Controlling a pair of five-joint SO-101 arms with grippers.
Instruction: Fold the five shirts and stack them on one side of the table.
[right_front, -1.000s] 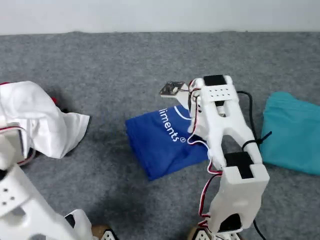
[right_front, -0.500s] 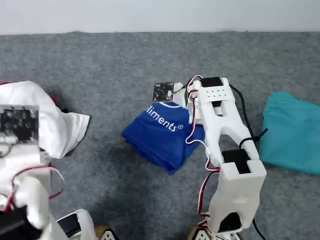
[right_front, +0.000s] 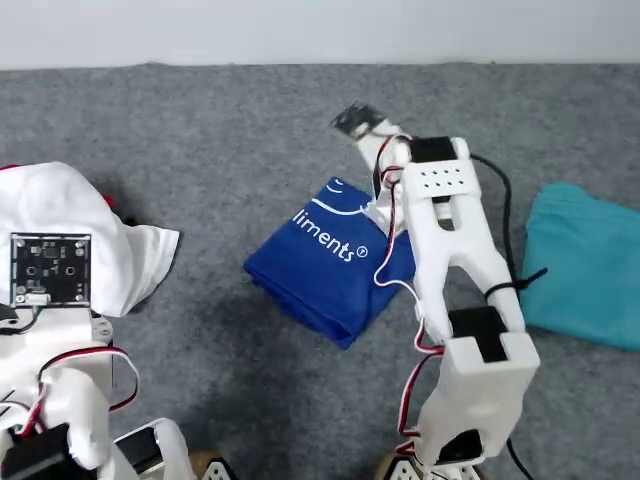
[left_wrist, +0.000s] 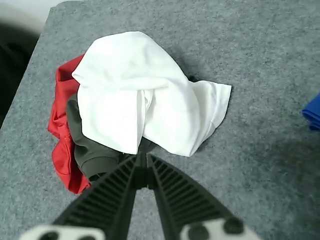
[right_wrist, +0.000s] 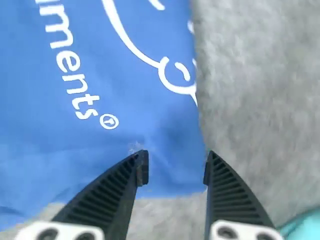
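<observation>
A folded blue shirt (right_front: 325, 265) with white print lies in the middle of the grey table. My right gripper (right_wrist: 174, 167) hangs open just above the blue shirt (right_wrist: 100, 100), its fingers (right_wrist: 137, 170) straddling a corner by the hem. A folded teal shirt (right_front: 585, 265) lies to the right of that arm. At the left, a crumpled white shirt (left_wrist: 145, 110) tops a pile with a red shirt (left_wrist: 62, 125) and a dark olive shirt (left_wrist: 92, 155). My left gripper (left_wrist: 142, 160) is shut and empty, above the pile's near edge.
The grey mat (right_front: 220, 130) ends at a white wall along the far side. The right arm (right_front: 450, 250) stretches over the blue shirt's right part. The left arm (right_front: 50, 330) stands at the near left, beside the white shirt (right_front: 80, 230).
The blue shirt was pushed toward the far side and turned, then stayed put. The right wrist swung toward the far side. The left arm shifted to the right beside the white shirt.
</observation>
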